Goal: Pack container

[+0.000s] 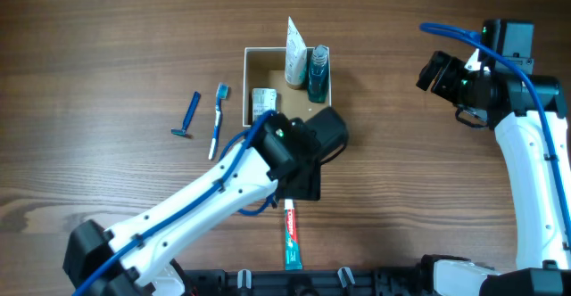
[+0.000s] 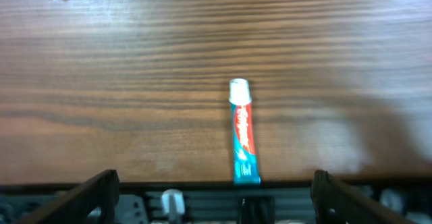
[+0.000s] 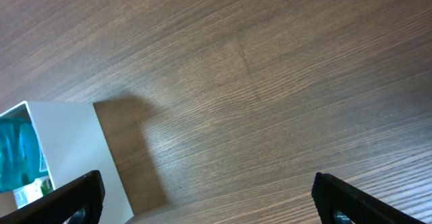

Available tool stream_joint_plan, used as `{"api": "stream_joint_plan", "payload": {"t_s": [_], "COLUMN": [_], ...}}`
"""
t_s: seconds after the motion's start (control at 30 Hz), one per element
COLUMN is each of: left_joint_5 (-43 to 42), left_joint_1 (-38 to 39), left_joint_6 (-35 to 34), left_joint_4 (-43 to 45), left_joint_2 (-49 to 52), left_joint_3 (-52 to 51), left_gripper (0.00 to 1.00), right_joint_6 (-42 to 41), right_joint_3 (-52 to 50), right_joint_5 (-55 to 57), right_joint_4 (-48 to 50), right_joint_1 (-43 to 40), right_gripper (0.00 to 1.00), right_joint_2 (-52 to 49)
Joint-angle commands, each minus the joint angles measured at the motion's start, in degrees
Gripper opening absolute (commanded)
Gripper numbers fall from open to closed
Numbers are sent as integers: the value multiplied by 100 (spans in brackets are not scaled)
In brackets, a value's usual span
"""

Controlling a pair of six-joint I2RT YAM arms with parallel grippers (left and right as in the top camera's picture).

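The container (image 1: 266, 69) is a square white-walled box with a tan inside, at the table's middle back. In it stand a white tube (image 1: 295, 57) and a teal bottle (image 1: 318, 75), and a small white packet (image 1: 262, 100) lies inside. A red and teal toothpaste tube (image 1: 291, 234) lies near the front edge. In the left wrist view it (image 2: 241, 133) lies just beyond my open, empty left gripper (image 2: 214, 204). The left arm (image 1: 299, 176) hangs over the box's front right corner. My right gripper (image 3: 209, 207) is open and empty, right of the box wall (image 3: 74, 150).
A blue and white toothbrush (image 1: 219, 118) and a blue razor (image 1: 187, 116) lie left of the box. The right arm (image 1: 446, 73) is at the far right back. A black rail runs along the table's front edge (image 2: 202, 204).
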State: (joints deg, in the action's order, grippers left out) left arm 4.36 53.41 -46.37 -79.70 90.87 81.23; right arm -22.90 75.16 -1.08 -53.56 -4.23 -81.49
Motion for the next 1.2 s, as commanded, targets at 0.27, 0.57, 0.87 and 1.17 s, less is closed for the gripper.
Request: {"api": "stream_joint_plan", "payload": {"t_s": [0.27, 0.57, 0.87, 1.17], "left_joint_5": [-1504, -1875, -2155, -2450], "left_joint_1": [-114, -111, -114, -118], "left_joint_6": [-909, -446, -356, -31], "left_joint_4": [2221, 2822, 2876, 3021], "left_joint_2": [42, 210, 811, 1132], "left_joint_3": [-2249, -2736, -2745, -2745], "left_gripper": [80, 71, 72, 44], "right_joint_6": [26, 26, 26, 26], "right_joint_3": [37, 37, 37, 37], "right_joint_5": [-31, -31, -31, -31], "right_joint_4": [17, 15, 17, 17], "right_joint_1": [-13, -13, -13, -13], "right_gripper": [100, 100, 100, 100], "right_joint_2": [0, 0, 0, 0]}}
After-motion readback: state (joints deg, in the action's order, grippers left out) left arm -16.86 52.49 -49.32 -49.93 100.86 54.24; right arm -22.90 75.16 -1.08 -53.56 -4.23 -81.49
